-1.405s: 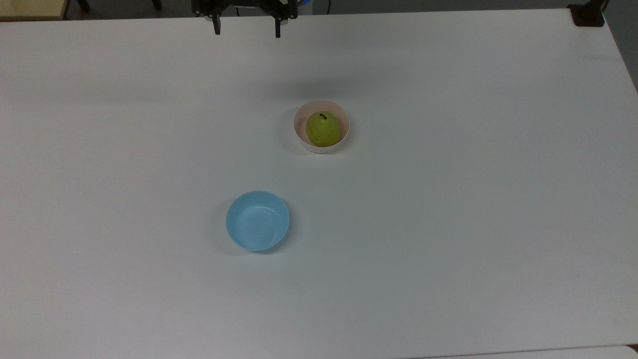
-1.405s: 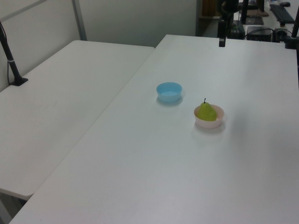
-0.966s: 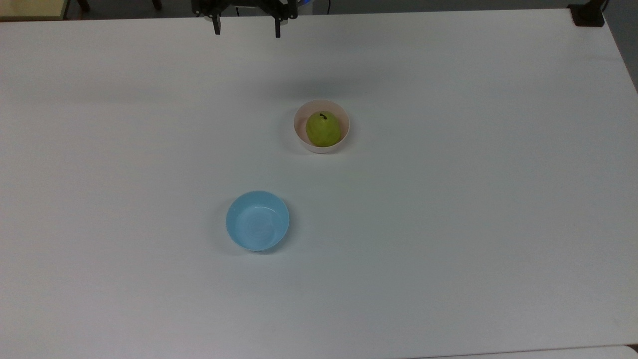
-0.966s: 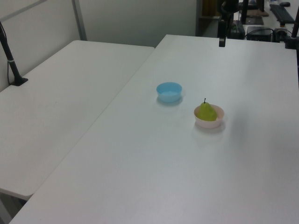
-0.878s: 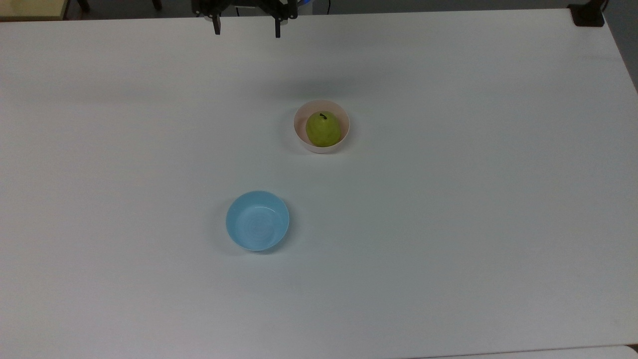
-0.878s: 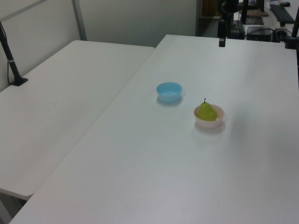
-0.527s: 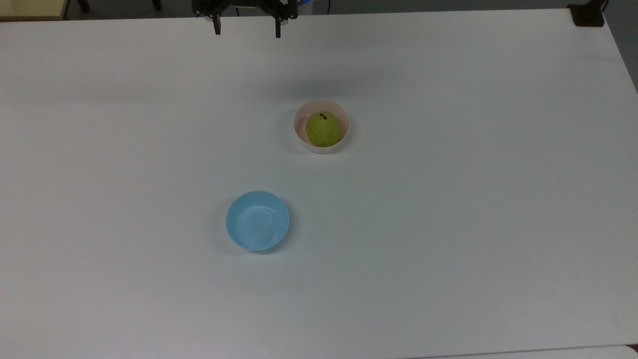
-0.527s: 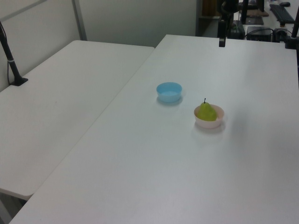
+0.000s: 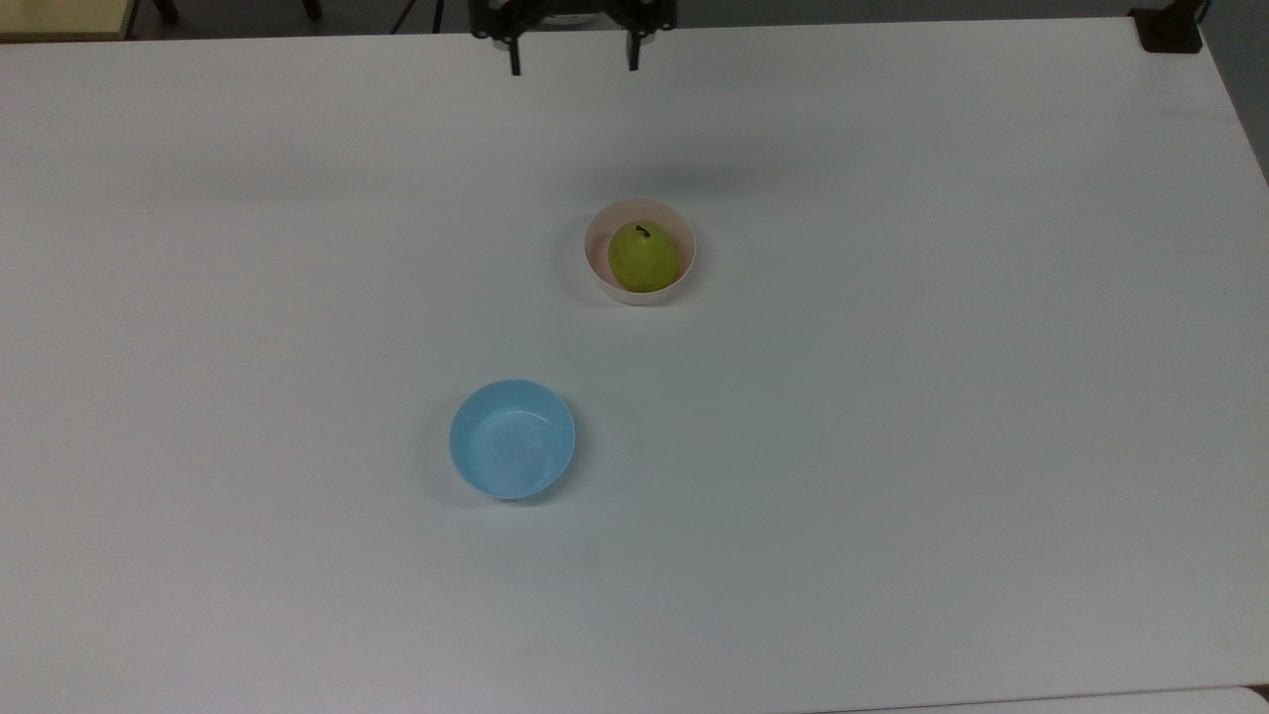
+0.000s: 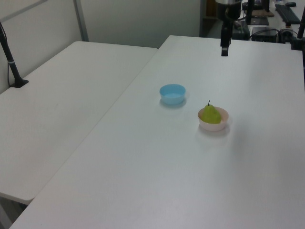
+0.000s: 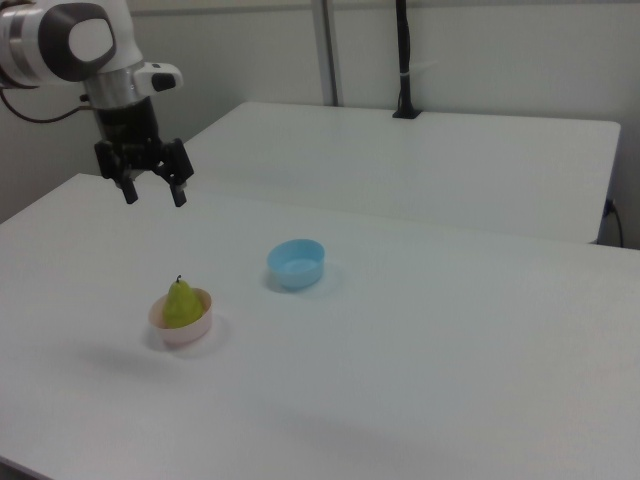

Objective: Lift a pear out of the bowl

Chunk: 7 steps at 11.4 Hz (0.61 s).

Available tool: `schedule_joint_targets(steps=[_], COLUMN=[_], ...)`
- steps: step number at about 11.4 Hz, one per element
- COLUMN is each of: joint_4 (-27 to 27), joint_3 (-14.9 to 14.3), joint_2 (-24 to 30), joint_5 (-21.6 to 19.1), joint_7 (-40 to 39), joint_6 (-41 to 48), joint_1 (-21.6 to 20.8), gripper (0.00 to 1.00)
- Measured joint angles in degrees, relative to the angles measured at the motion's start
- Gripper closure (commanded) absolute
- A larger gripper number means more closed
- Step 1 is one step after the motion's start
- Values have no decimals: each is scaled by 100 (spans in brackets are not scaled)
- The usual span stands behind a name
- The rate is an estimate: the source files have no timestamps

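White table [image 9: 892, 446] underneath everything. Panda arm [image 11: 70, 45] cut off at the right view's left edge. Gripper [image 9: 572, 61] spread wide, empty, far behind. Light blue bowl [image 9: 512, 438] nearer. Pink bowl [image 9: 595, 260] mid-table, cradling upright pear [image 9: 642, 257], base hidden.

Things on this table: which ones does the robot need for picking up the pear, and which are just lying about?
Part of the job:
- pear, sitting in the pink bowl
- pink bowl
- gripper, open, up in the air away from the pear

Just lying about:
- blue bowl, standing apart with nothing in it
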<state>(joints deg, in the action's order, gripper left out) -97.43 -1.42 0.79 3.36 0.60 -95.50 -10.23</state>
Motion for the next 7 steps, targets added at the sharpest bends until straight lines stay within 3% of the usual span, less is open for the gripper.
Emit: schedule_joint_targets(steps=[3,7], joint_4=[-119,-423], joint_3=[5,5], joint_2=[-95,-642], joint_5=[-110,-128], joint_7=[-4,-12], joint_6=[-1,-465], joint_1=[-334,-490], gripper=[0,0])
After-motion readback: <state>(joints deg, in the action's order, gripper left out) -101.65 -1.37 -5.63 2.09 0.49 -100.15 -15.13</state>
